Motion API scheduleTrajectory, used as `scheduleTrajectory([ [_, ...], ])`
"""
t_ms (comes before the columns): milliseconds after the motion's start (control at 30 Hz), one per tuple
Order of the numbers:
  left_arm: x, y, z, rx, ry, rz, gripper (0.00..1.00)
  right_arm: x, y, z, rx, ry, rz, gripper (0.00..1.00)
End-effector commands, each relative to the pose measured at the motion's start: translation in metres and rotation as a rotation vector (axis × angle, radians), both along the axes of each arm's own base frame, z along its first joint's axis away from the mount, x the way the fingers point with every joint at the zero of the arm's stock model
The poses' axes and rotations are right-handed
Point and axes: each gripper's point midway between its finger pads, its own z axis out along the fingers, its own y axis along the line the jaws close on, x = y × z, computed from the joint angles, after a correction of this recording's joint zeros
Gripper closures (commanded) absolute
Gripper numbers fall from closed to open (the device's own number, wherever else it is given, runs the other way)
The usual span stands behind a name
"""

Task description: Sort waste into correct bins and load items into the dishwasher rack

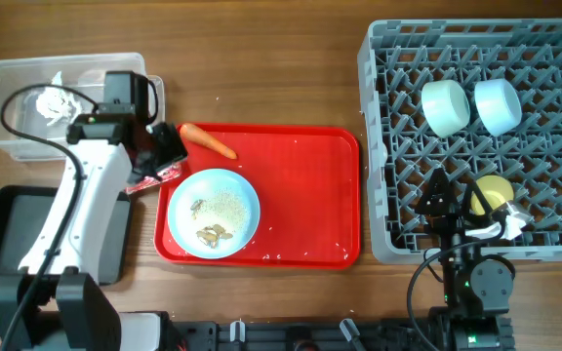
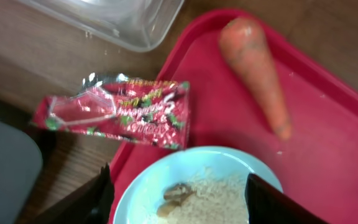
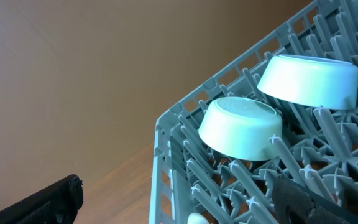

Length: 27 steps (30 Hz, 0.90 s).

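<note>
Wrapper (image 2: pixel 114 112) lay half across the tray (image 2: pixel 328 143) rim, just beside the plate (image 2: pixel 229 160). Left gripper (image 2: pixel 179 190) hovered above it, fingers spread and empty; a shallow pinch might slide the foil or nudge the plate. Right gripper (image 3: pixel 182 199), also spread and empty, sat over the rack (image 3: pixel 166 130) corner.

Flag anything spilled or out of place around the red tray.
The wrapper hangs over the red tray's left rim, half on the table, not yet sorted. White crumbs are scattered on the plate. The carrot lies loose at the tray's back, and the plate holds scraps.
</note>
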Motion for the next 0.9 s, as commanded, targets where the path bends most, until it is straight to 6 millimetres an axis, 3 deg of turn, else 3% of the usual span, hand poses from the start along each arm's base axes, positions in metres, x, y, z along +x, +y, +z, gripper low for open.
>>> scheduleTrajectory([
  [0, -0.001, 0.005, -0.02, 0.068, -0.018, 0.023, 0.32, -0.001, 0.001, 0.003, 0.011, -0.014, 0.008, 0.0],
  [100, 0.009, 0.002, -0.022, 0.153, -0.047, -0.045, 0.32, -0.001, 0.001, 0.003, 0.011, -0.014, 0.008, 0.0],
  [300, 0.007, 0.012, -0.054, 0.369, 0.05, -0.068, 0.3, -0.001, 0.001, 0.003, 0.011, -0.014, 0.008, 0.0],
  [400, 0.015, 0.013, -0.061, 0.386, 0.038, -0.075, 0.33, -0.001, 0.001, 0.003, 0.011, -0.014, 0.008, 0.0],
  [533, 0.021, 0.012, -0.068, 0.395, 0.036, -0.098, 0.45, -0.001, 0.001, 0.003, 0.011, -0.014, 0.008, 0.0],
  [733, 0.018, 0.013, -0.089, 0.412, 0.093, -0.137, 0.46, -0.001, 0.001, 0.003, 0.011, -0.014, 0.008, 0.0],
  [767, 0.018, 0.013, -0.089, 0.411, 0.091, -0.136, 0.51, -0.001, 0.001, 0.003, 0.011, -0.014, 0.008, 0.0],
  [833, 0.021, 0.013, -0.087, 0.409, 0.083, -0.134, 0.87, -0.001, 0.001, 0.003, 0.011, -0.014, 0.008, 0.0],
  [867, 0.022, 0.011, -0.084, 0.4, 0.086, -0.135, 0.96, -0.001, 0.001, 0.003, 0.011, -0.014, 0.008, 0.0],
])
